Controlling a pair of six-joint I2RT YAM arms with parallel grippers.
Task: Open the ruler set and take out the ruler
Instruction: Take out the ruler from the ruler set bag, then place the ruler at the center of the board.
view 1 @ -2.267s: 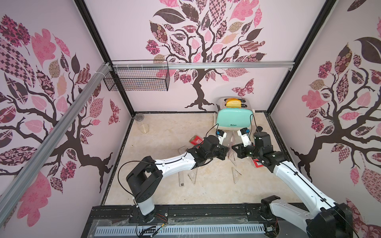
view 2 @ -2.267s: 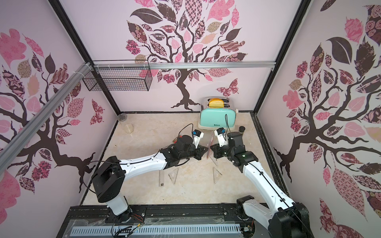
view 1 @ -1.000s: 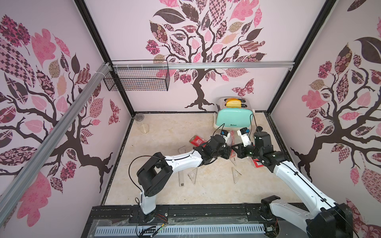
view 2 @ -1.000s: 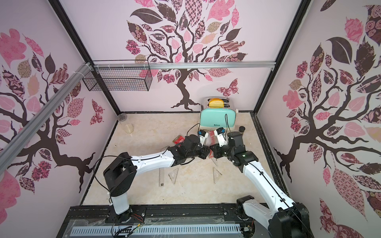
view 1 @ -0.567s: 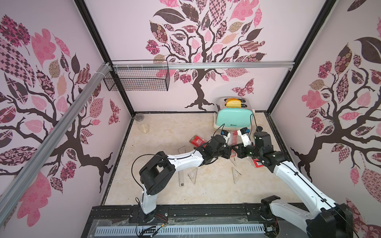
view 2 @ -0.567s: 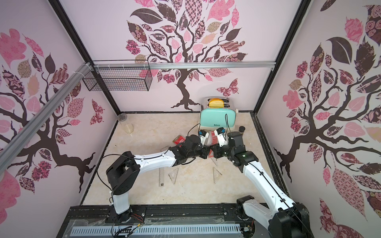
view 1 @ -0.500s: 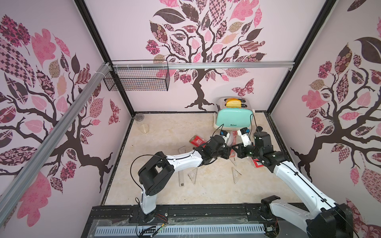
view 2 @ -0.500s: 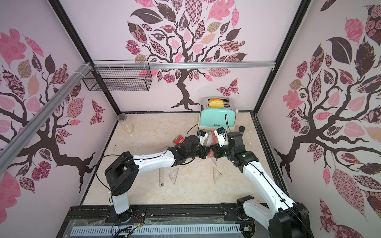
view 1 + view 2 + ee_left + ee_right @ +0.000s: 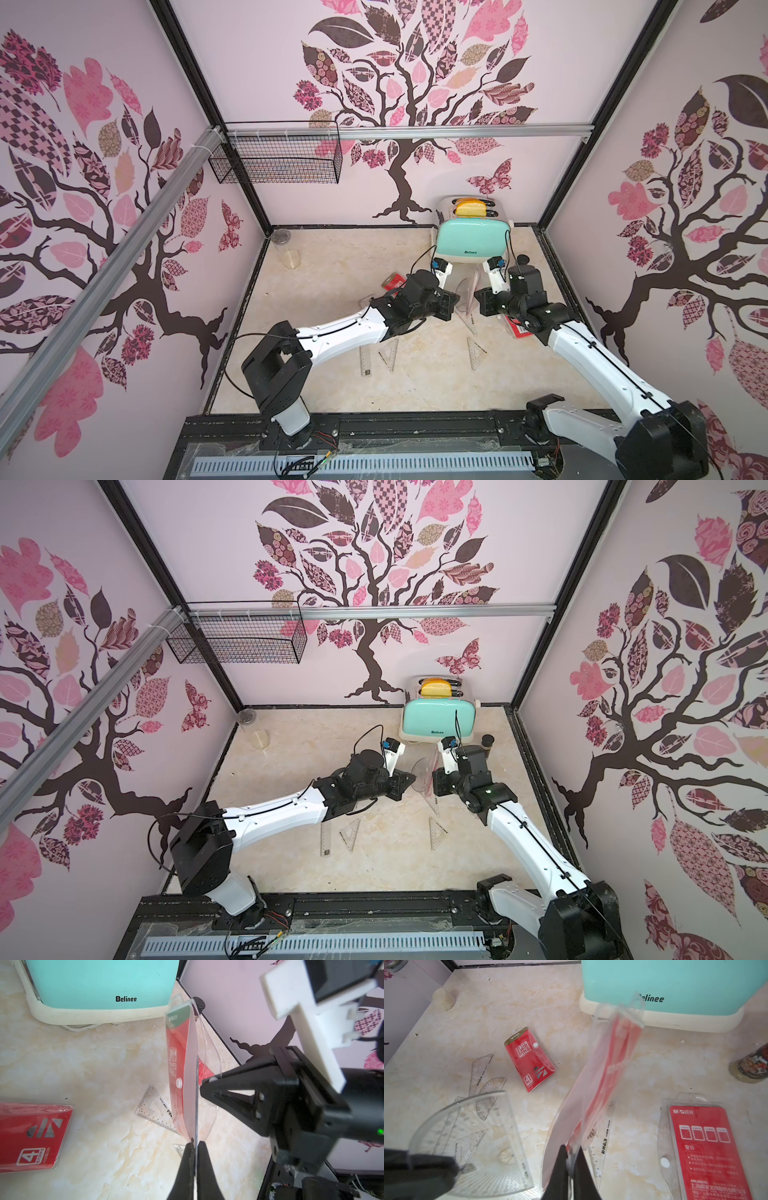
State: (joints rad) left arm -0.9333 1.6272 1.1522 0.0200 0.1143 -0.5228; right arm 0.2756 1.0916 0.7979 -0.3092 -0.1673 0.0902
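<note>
My right gripper [image 9: 571,1153] is shut on the lower edge of the ruler set [image 9: 602,1084], a clear plastic pouch with a red card inside, and holds it up off the table in front of the toaster. My left gripper [image 9: 195,1145] is shut on a clear protractor ruler [image 9: 471,1142]. The protractor stands beside the pouch's open side, edge-on in the left wrist view. In both top views it hangs between the left gripper [image 9: 455,301] and the right gripper [image 9: 478,301]. I cannot tell whether it touches the pouch [image 9: 178,1064].
A mint toaster [image 9: 471,243] stands at the back. Two other red ruler packs [image 9: 529,1059] [image 9: 708,1147] lie on the table. A loose straight ruler [image 9: 365,361], set squares [image 9: 388,353] [image 9: 476,351] and a second protractor [image 9: 490,1093] lie below the grippers. A dark bottle [image 9: 751,1064] stands near the right wall.
The left arm was already beside the pouch in the earliest frames. Its jaws have closed on the protractor. The right arm has held the pouch still.
</note>
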